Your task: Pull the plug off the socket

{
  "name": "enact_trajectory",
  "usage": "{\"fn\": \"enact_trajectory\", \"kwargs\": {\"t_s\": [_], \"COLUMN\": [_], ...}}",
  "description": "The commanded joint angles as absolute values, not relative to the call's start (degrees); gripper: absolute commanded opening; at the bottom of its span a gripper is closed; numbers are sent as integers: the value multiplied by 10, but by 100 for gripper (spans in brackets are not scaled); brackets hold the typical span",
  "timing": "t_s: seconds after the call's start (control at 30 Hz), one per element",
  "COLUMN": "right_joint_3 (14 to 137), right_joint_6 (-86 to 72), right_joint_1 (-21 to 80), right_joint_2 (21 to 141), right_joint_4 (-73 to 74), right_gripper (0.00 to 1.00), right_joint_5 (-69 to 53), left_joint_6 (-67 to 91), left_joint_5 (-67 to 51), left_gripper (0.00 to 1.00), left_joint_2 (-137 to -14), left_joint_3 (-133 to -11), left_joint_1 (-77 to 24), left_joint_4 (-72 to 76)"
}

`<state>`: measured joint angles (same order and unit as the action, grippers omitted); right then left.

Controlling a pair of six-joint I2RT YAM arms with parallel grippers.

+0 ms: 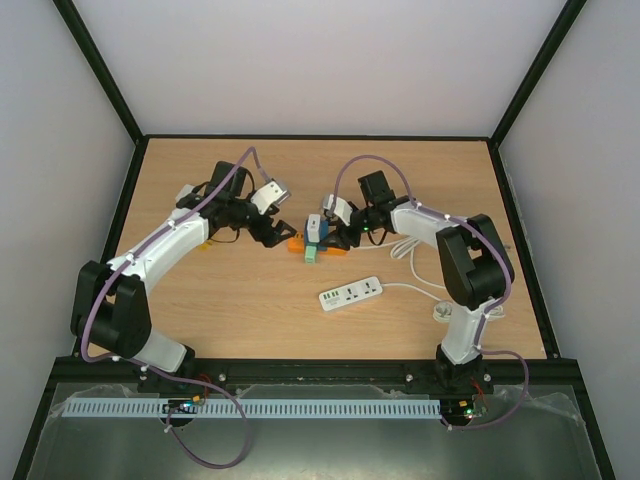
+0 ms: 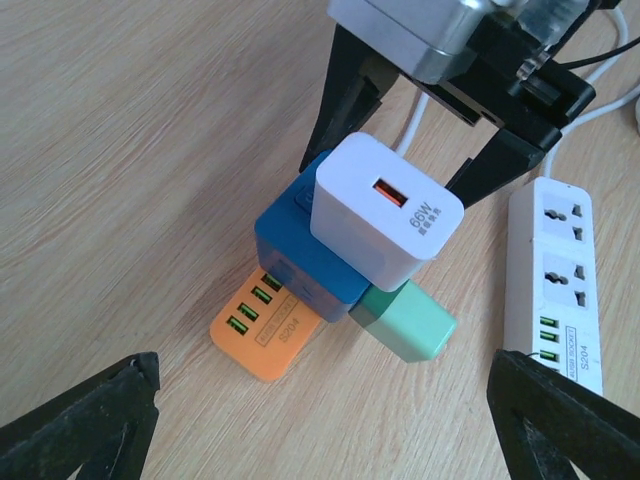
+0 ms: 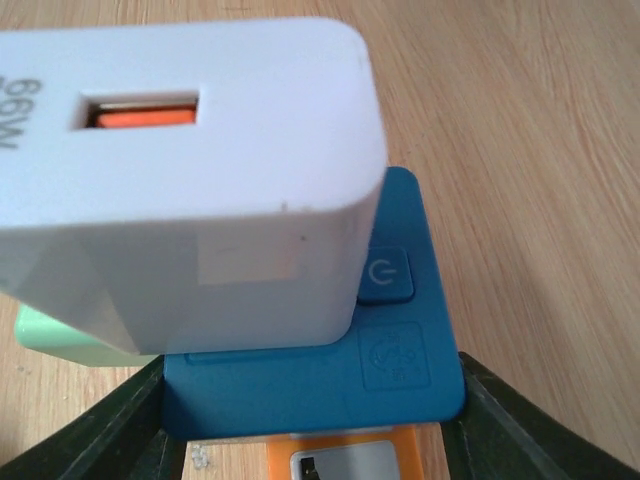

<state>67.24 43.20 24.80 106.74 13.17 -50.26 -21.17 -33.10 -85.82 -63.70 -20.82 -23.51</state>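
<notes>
The white plug (image 2: pixel 385 215) sits atop a blue adapter (image 2: pixel 300 255) on the orange socket (image 2: pixel 255 335), mid-table between the arms, with a green plug (image 2: pixel 405 320) on its near side. The right gripper (image 3: pixel 315 420) presses its fingers against the blue adapter's sides. The left gripper (image 2: pixel 325 410) hangs just left of the stack, fingers wide apart.

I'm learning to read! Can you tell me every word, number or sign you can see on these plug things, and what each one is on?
"66W" on the white charger; the tiny characters under it are too small to read.
"S204" on the orange socket block; the smaller print beside it is too small.
"S204" on the white power strip; the smaller print beside it is too small.
A power sign on the blue adapter button; the stamped mark below it is unclear.
</notes>
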Motion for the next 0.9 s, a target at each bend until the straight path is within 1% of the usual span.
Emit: {"fn": "enact_trajectory", "kwargs": {"t_s": [0.0,0.13,0.2,0.43,0.53,0.87], "right_joint_3": [654,627,619,596,583,558], "right_joint_6": [377,321,301,205,158,124], "right_joint_1": [254,262,271,293,296,313], "right_joint_2": [1058,1046,1046,1057,1063,1065], "right_joint_4": [56,-15,-39,-135,-173,-222], "right_gripper": [56,50,49,42,39,37], "right_joint_5": [-513,-512,-502,-441,-418,-370], "left_joint_6": [-177,-152,-135,-96,-71,-47], "left_joint_5": [-302,-288,-278,-229,-199,-129], "left_gripper": [91,93,94,93,89,69], "left_joint_2": [-862,-858,-858,-864,-865,-904], "left_joint_3": [-653,-649,-648,-638,-631,-630], "left_joint_1": [-207,-208,-210,-239,-254,-300], "left_joint_4": [-219,-196,-182,-143,-115,-108]}}
